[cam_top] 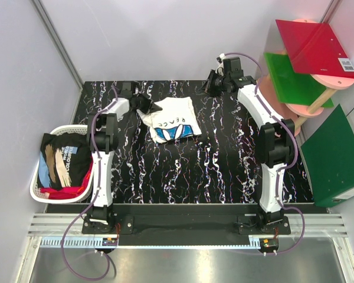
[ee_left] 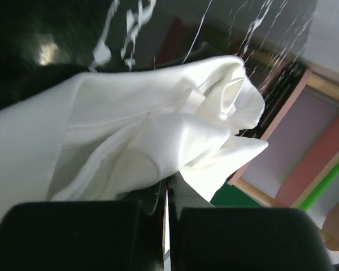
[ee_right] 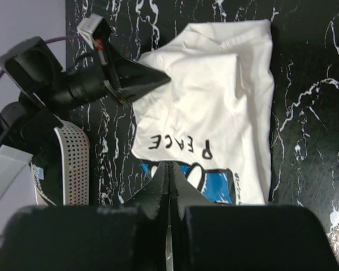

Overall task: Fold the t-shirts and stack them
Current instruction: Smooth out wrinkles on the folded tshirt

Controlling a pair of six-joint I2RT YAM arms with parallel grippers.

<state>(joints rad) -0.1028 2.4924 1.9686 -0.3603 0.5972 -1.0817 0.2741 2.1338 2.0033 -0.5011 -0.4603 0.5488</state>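
A cream-white t-shirt (cam_top: 172, 121) with "PEACE" lettering and a blue print lies partly folded at the back middle of the black marbled table (cam_top: 212, 171). My left gripper (cam_top: 147, 106) is at the shirt's left corner, shut on a bunched edge of the cloth (ee_left: 175, 124); from the right wrist its tip (ee_right: 153, 79) meets that corner. My right gripper (cam_top: 215, 84) hovers at the back right of the shirt (ee_right: 214, 113), jaws shut and empty (ee_right: 169, 167). More t-shirts, black with tan streaks (cam_top: 62, 154), blue-and-white (cam_top: 43, 171) and red (cam_top: 78, 180), are piled in a basket.
The white perforated basket (cam_top: 47, 198) stands on the table at its left edge, also seen from the right wrist (ee_right: 73, 164). At the right, a pink shelf unit (cam_top: 310, 109) carries a red board (cam_top: 315, 47) and a green board (cam_top: 292, 79). A dark green folder (cam_top: 333, 156) leans beside it.
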